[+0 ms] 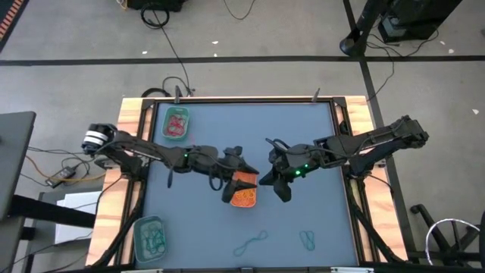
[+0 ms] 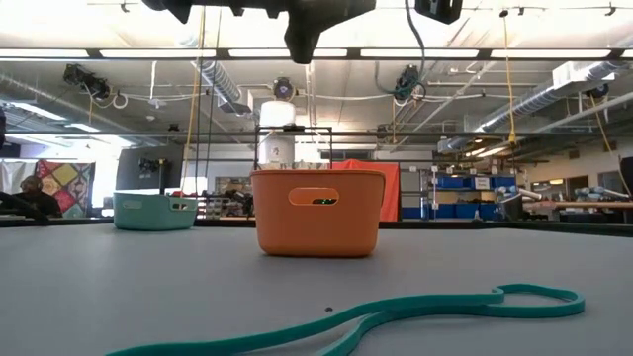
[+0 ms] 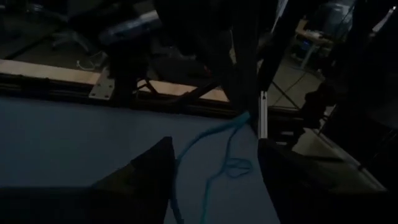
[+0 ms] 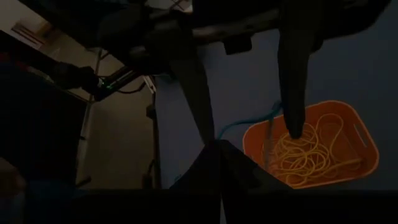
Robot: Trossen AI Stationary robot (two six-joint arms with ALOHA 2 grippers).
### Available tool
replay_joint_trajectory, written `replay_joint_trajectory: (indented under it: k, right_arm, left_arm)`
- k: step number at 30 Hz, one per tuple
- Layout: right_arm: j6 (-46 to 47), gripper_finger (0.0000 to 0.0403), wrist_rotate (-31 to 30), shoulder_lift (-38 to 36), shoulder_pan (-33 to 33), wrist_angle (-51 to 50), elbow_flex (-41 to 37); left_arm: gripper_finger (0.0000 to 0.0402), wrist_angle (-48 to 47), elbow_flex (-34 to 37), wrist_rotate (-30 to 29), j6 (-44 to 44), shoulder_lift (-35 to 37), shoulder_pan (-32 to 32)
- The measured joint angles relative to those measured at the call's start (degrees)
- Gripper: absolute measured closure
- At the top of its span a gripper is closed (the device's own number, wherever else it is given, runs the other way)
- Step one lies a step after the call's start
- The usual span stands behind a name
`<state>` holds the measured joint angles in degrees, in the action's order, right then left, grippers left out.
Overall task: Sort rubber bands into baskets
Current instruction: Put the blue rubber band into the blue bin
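While both hover at the orange basket (image 1: 243, 197), the left tool (image 1: 227, 184) and right tool (image 1: 274, 186) stand spread, empty.

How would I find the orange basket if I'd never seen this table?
Look at the middle of the blue-grey table, right where the two dark arms meet. The orange basket sits there under the left gripper, with the right gripper beside it. It is the only orange basket and holds orange-yellow rubber bands; the other two baskets sit in the table's left corners.
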<state>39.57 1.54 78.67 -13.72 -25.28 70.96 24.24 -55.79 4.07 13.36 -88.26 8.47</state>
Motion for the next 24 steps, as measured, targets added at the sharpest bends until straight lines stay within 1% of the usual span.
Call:
replay_joint_trajectory:
  k: [2, 4, 6, 9, 10, 13, 16, 18, 22, 24]
  right_arm:
    - [0.5, 0.0401, 0.0, 0.0, 0.0, 0.0, 0.0]
    - [0.7, 0.0401, 0.0, 0.0, 0.0, 0.0, 0.0]
    - [0.7, 0.0401, 0.0, 0.0, 0.0, 0.0, 0.0]
    - [0.7, 0.0401, 0.0, 0.0, 0.0, 0.0, 0.0]
    - [0.7, 0.0401, 0.0, 0.0, 0.0, 0.0, 0.0]
    - [0.7, 0.0392, -0.4, 0.0, 0.0, 0.1, 0.0]
    - [1.5, 0.0359, -1.7, 0.0, 0.0, -1.0, 0.0]
    - [2.4, 0.0332, -4.4, 0.0, -0.6, -3.5, 0.0]
    - [4.2, 0.0281, -10.0, 0.0, -2.5, -10.4, -0.2]
    - [6.6, 0.0261, -12.6, 0.0, -3.6, -12.1, -1.8]
  left_arm:
    - [0.0187, -0.5, -0.2, 0.1, -0.4, -0.3, 0.0]
    - [0.0222, -0.9, -0.5, 0.3, -0.9, -0.3, 0.0]
    - [0.0274, -0.7, -1.0, 0.8, -1.0, -0.3, -0.3]
    - [0.0369, -0.9, -1.8, 3.6, -0.9, -0.3, -1.1]
    - [0.0384, -1.0, -2.1, 4.8, -0.2, -0.3, -1.5]
    - [0.0395, -3.1, -3.1, 6.8, 0.7, -0.1, -1.8]
    - [0.0397, -10.6, -4.8, 7.0, 0.7, 1.5, -1.6]
    - [0.0398, -18.1, -6.2, 6.6, 0.8, 3.5, -0.9]
    - [0.0399, -34.0, -9.5, 2.6, 2.1, 7.3, 1.7]
    - [0.04, -40.0, -11.4, 0.3, 4.0, 8.9, 3.6]
